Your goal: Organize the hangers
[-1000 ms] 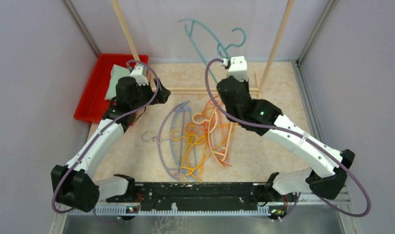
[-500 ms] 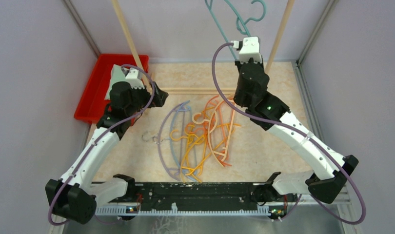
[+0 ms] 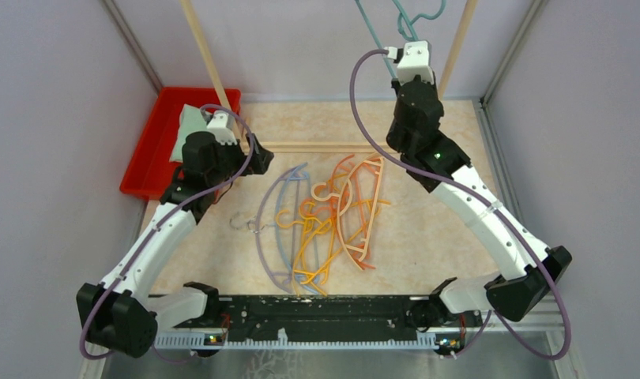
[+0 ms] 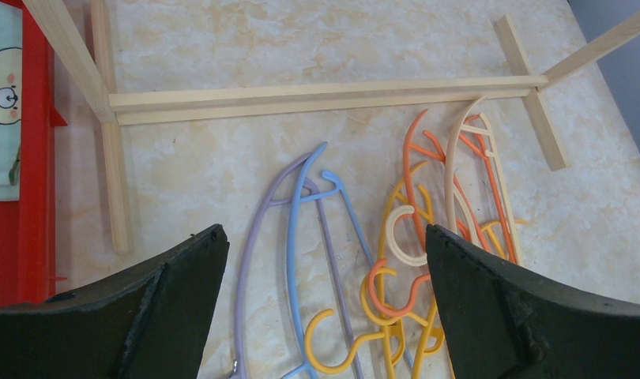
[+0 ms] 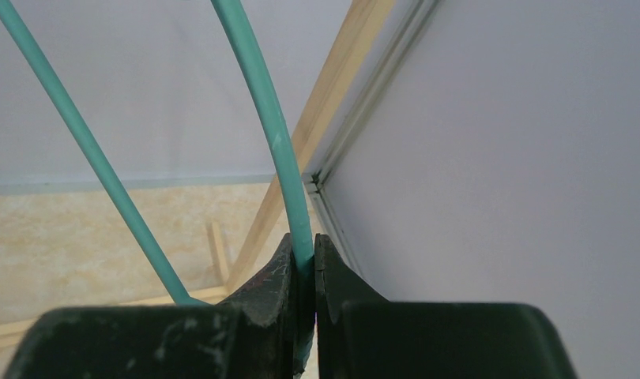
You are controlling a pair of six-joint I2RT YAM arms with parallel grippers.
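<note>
The marbled table (image 3: 214,237) is walled on three sides, with bare surface left and right of its centre. A pale wooden rack (image 4: 317,93) lays its base rail across the far part, and its two uprights slant up toward the back wall. A red bin (image 3: 147,150) sits at the far left edge. The hangers (image 3: 325,221) lie in a loose pile just before the rail, lavender (image 4: 254,245) and blue (image 4: 293,229) beside yellow, orange and peach. The teal hanger (image 5: 261,103) is high near the right upright, clamped in the right gripper (image 5: 304,253). The left gripper (image 4: 325,233) hovers over the pile, fingers wide apart.
</note>
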